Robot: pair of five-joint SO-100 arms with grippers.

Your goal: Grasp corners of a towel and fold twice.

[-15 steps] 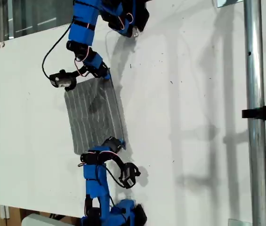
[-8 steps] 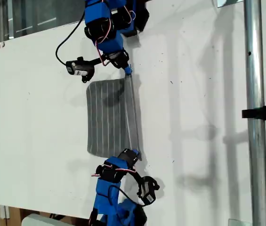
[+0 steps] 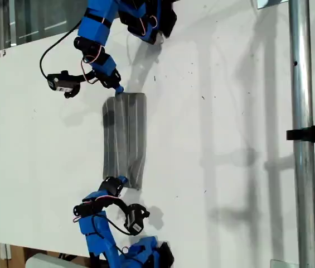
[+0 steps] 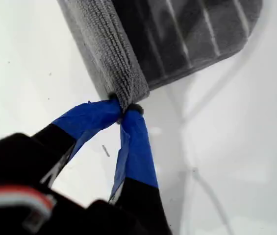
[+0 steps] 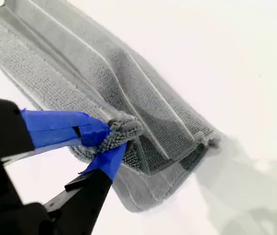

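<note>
Grey striped towel (image 3: 125, 139) folded on white table (image 3: 229, 111), first gripper (image 4: 123, 111) clamped on one corner (image 4: 126, 95), second gripper (image 5: 110, 142) pinching another corner (image 5: 123, 128).

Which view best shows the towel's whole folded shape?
The exterior view: the towel lies as one narrow strip between both arms. Each wrist view shows only one pinched end, at my first gripper and my second gripper.

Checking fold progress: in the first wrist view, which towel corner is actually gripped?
The towel corner on the raised, rolled edge, pinched by my first gripper; the other rounded corner lies flat on the table, untouched.
</note>
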